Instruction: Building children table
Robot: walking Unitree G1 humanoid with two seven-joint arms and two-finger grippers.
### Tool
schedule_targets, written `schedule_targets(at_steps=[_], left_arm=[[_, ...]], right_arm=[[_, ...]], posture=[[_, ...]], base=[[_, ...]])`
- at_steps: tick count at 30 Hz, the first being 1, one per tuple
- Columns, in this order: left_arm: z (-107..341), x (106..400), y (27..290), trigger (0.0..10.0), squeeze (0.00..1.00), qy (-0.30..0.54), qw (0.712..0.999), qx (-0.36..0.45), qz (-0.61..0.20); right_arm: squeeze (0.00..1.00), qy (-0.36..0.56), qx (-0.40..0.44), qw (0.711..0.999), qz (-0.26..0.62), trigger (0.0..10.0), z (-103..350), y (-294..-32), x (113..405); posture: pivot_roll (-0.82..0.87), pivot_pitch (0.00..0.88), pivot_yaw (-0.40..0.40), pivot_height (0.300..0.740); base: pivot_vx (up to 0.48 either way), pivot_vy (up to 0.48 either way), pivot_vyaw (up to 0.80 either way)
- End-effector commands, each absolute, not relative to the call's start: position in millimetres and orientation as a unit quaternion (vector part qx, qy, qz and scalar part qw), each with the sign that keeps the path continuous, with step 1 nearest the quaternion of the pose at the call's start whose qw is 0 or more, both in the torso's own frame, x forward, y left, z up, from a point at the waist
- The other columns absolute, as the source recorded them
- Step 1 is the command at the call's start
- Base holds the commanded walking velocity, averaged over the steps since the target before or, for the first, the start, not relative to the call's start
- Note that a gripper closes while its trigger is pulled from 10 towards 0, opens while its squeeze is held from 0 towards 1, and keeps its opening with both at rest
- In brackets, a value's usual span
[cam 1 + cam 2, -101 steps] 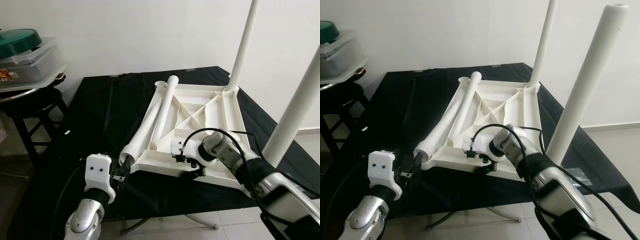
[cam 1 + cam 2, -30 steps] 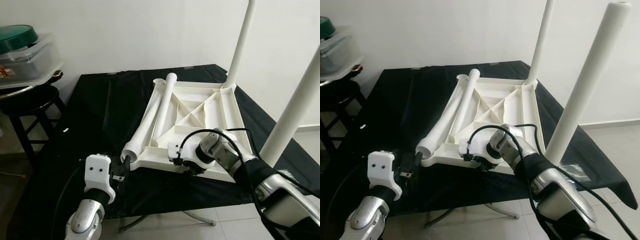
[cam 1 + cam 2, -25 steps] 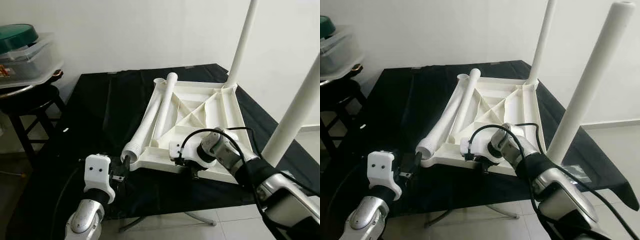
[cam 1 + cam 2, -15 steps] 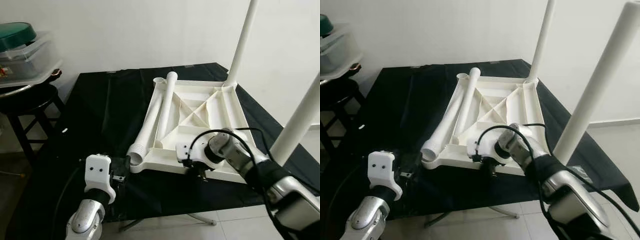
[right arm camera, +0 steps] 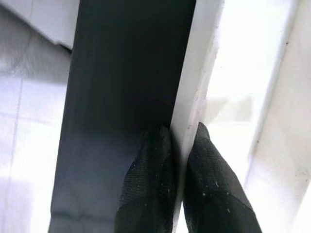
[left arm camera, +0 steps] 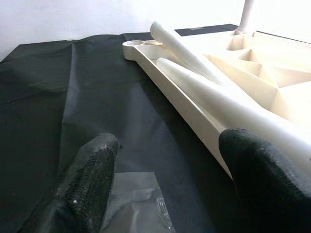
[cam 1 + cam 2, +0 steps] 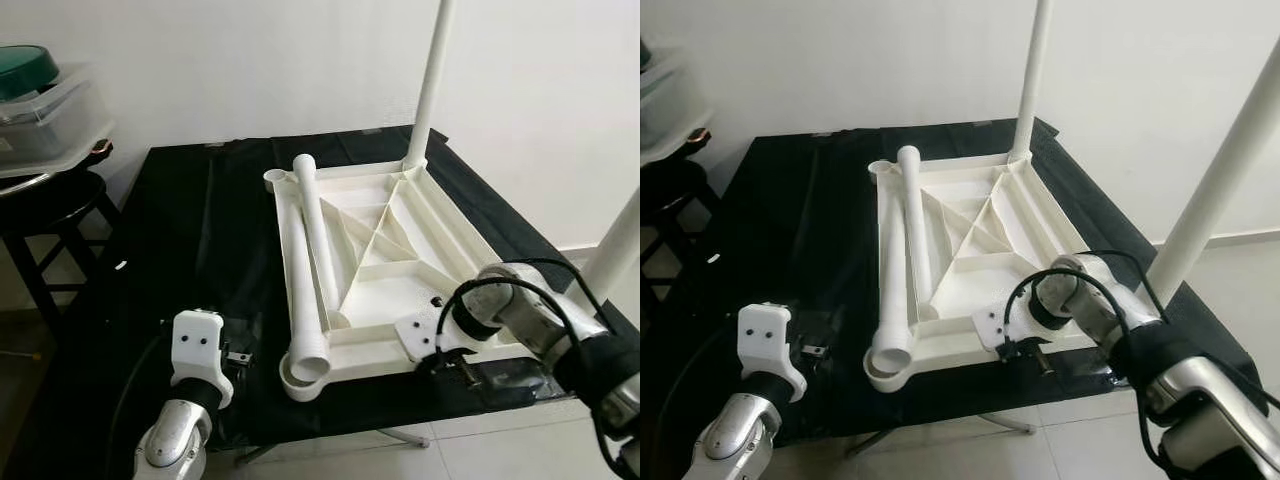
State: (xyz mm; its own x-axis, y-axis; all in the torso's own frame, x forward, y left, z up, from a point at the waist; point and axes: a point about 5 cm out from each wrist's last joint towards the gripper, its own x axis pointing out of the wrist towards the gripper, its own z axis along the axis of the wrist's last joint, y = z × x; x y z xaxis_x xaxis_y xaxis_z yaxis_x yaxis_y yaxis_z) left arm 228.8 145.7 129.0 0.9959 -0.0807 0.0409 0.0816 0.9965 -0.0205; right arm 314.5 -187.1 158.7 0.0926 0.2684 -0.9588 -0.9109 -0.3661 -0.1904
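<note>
1. A white plastic tabletop (image 7: pixel 385 255) lies upside down on a black-draped table (image 7: pixel 190 230), ribs showing, one leg (image 7: pixel 428 85) upright at 1 o'clock.
2. Two loose white tubes (image 7: pixel 308 265) lie along its 9 o'clock edge.
3. The right gripper (image 5: pixel 181 160) pinches the tabletop's rim at 5 o'clock.
4. The left gripper (image 6: pixel 165 165), jaws wide and empty, sits at 7 o'clock.

Upright leg (image 7: pixel 432 80) top cut off; stool (image 7: pixel 40 205) partly.
</note>
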Motion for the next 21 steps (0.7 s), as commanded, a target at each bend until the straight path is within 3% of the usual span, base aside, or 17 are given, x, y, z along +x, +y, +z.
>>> schedule_targets(at_steps=[1,6,8,12,13,15,16,17,18,21], left_arm=[[127,227,147,10.0,0.0,-0.014,0.999,-0.012,-0.039],[127,227,148,10.0,0.0,-0.014,0.999,-0.011,-0.039],[127,227,148,10.0,0.0,-0.014,0.999,-0.011,-0.039],[127,227,148,10.0,0.0,-0.014,0.999,-0.011,-0.038],[127,227,148,10.0,0.0,-0.015,0.999,-0.011,-0.038],[127,227,148,10.0,0.0,-0.015,0.999,-0.011,-0.038],[127,227,148,10.0,0.0,-0.015,0.999,-0.011,-0.038],[127,227,148,10.0,0.0,-0.015,0.999,-0.012,-0.038],[127,227,148,10.0,0.0,-0.015,0.999,-0.012,-0.038],[127,227,148,10.0,0.0,-0.016,0.999,-0.012,-0.038]], right_arm=[[0.0,0.285,-0.597,0.427,0.617,0.0,152,-185,308],[0.0,0.298,-0.617,0.406,0.605,0.0,153,-196,308],[0.0,0.328,-0.636,0.382,0.584,0.0,153,-212,307],[0.0,0.34,-0.643,0.374,0.575,0.0,153,-218,307],[0.0,0.349,-0.663,0.363,0.553,10.0,154,-224,308],[0.0,0.351,-0.669,0.363,0.546,10.0,154,-226,308],[0.57,0.352,-0.677,0.367,0.532,10.0,156,-227,311],[0.57,0.351,-0.681,0.369,0.526,10.0,158,-227,312],[1.0,0.35,-0.681,0.376,0.522,10.0,160,-226,313],[1.0,0.336,-0.676,0.399,0.521,10.0,165,-222,314]], posture=[[-0.07,0.015,0.028,0.74],[-0.07,0.016,0.028,0.74],[-0.07,0.019,0.03,0.74],[-0.07,0.019,0.03,0.74],[-0.07,0.019,0.031,0.74],[-0.07,0.019,0.031,0.74],[-0.07,0.021,0.03,0.74],[-0.07,0.021,0.03,0.74],[-0.07,0.021,0.03,0.74],[-0.07,0.021,0.03,0.74]], base=[[0.0,0.0,0.0],[0.0,0.0,0.0],[0.0,0.0,0.0],[0.0,0.0,0.0],[0.0,0.0,0.0],[0.0,0.0,0.0],[0.0,0.0,0.0],[0.0,0.0,0.0],[0.0,0.0,0.0],[0.0,0.0,0.0]])
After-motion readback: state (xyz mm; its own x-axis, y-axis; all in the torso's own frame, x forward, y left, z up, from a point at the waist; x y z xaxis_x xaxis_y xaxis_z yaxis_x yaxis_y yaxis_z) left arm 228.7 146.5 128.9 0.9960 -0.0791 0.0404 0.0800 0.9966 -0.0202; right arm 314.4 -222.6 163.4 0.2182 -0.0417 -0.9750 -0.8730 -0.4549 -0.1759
